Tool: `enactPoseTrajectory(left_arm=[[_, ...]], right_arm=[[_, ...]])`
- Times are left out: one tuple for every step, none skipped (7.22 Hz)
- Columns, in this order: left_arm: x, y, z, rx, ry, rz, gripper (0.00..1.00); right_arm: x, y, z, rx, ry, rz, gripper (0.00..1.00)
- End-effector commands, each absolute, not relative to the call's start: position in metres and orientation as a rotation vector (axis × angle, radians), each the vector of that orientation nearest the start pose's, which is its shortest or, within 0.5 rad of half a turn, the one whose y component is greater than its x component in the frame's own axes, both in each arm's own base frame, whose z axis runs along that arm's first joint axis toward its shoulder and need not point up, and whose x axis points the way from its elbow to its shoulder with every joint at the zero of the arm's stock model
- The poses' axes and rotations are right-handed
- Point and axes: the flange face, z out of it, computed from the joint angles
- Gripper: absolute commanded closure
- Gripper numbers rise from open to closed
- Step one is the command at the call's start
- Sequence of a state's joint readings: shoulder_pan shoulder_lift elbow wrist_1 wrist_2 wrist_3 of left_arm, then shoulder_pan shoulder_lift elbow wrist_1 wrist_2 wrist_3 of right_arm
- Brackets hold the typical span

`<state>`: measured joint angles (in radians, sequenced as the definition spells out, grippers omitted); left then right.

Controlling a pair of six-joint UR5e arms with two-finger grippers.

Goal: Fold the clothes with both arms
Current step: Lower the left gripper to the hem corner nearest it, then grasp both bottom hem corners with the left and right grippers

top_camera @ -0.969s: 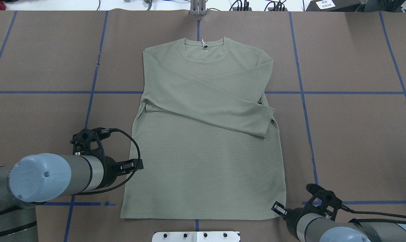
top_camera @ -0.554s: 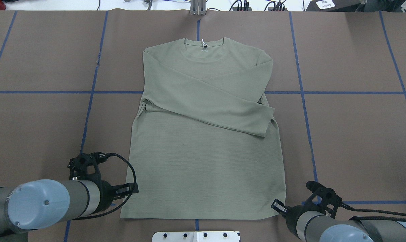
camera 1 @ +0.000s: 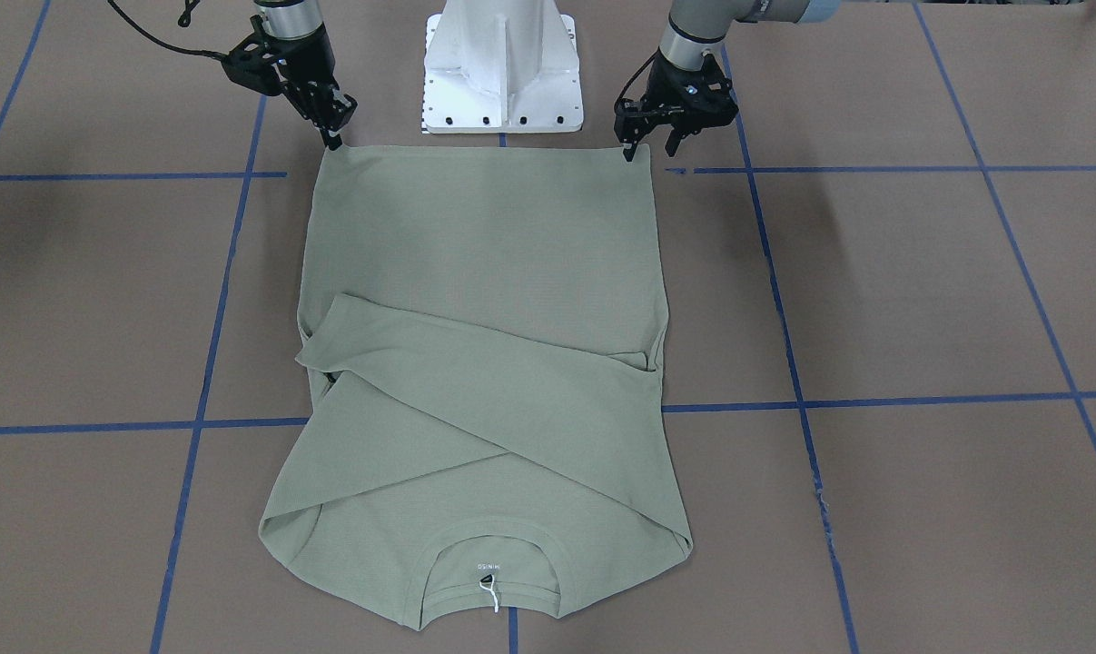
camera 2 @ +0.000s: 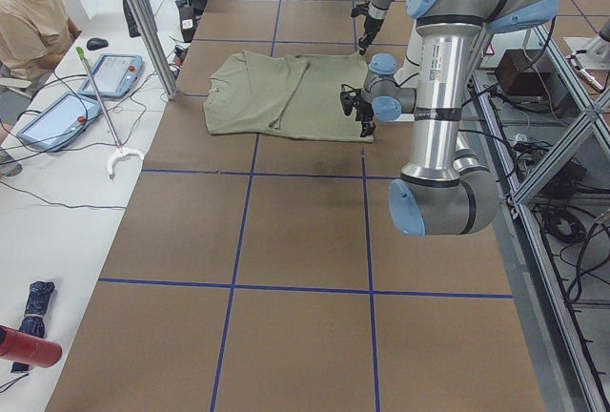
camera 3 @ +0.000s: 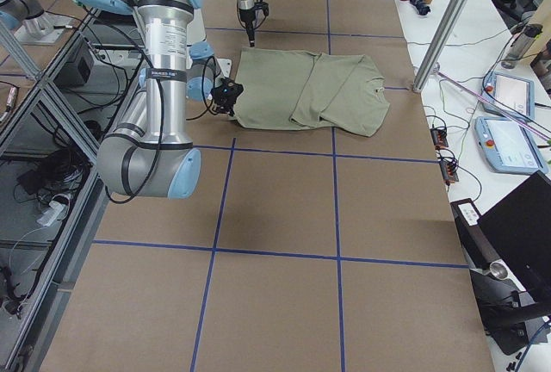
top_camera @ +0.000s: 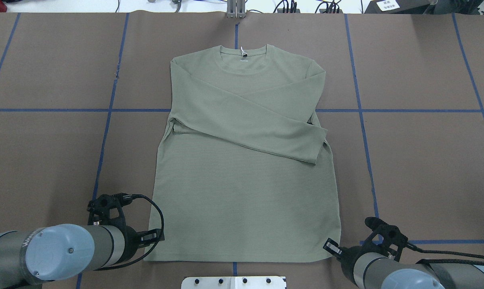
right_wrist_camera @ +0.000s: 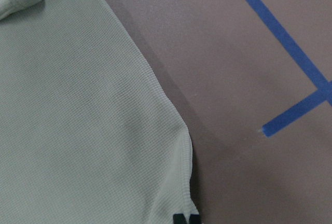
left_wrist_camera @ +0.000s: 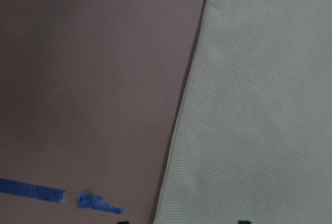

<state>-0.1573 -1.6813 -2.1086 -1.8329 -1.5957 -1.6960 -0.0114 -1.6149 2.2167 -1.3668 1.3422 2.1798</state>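
Left gripper (camera 1: 649,150) and right gripper (camera 1: 333,138) sat low at the two hem corners of the shirt (top_camera: 242,192), which lay flat on the table (top_camera: 426,160).
Left gripper's jaws were apart, and in the left wrist view the shirt's side edge ran between the tips. Right gripper's tips were together, pinched on its hem corner in the right wrist view. Shirt lay mid-table, hem just beside the white base (camera 1: 502,64), collar (top_camera: 244,50) on the far side. Both sleeves were folded across the chest, crossing. The sleeve from the robot's left was on top, and its cuff (top_camera: 318,144) reached the opposite side edge. Blue tape lines (top_camera: 362,120) gridded the brown surface.
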Motion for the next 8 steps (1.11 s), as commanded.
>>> enactPoseTrajectory(left_arm=[[0.48, -0.2, 0.336, -0.019, 0.9, -0.236, 0.36], [0.486, -0.192, 0.342, -0.05, 0.887, -0.214, 0.39], [0.486, -0.191, 0.342, -0.059, 0.887, -0.209, 0.4], [0.487, -0.189, 0.343, -0.063, 0.883, -0.205, 0.4], [0.487, -0.186, 0.343, -0.081, 0.883, -0.196, 0.44], [0.488, -0.184, 0.344, -0.09, 0.878, -0.19, 0.47], [0.492, -0.184, 0.351, -0.093, 0.864, -0.19, 0.47], [0.493, -0.184, 0.35, -0.095, 0.864, -0.187, 0.49]], right_arm=[[-0.446, -0.15, 0.36, -0.041, -0.847, 0.654, 1.0], [-0.446, -0.149, 0.359, -0.042, -0.848, 0.651, 1.0], [-0.447, -0.148, 0.359, -0.044, -0.847, 0.649, 1.0], [-0.447, -0.148, 0.359, -0.045, -0.847, 0.649, 1.0], [-0.447, -0.147, 0.359, -0.046, -0.847, 0.646, 1.0], [-0.447, -0.147, 0.359, -0.046, -0.847, 0.646, 1.0], [-0.447, -0.146, 0.359, -0.046, -0.847, 0.644, 1.0], [-0.448, -0.145, 0.359, -0.047, -0.847, 0.643, 1.0]])
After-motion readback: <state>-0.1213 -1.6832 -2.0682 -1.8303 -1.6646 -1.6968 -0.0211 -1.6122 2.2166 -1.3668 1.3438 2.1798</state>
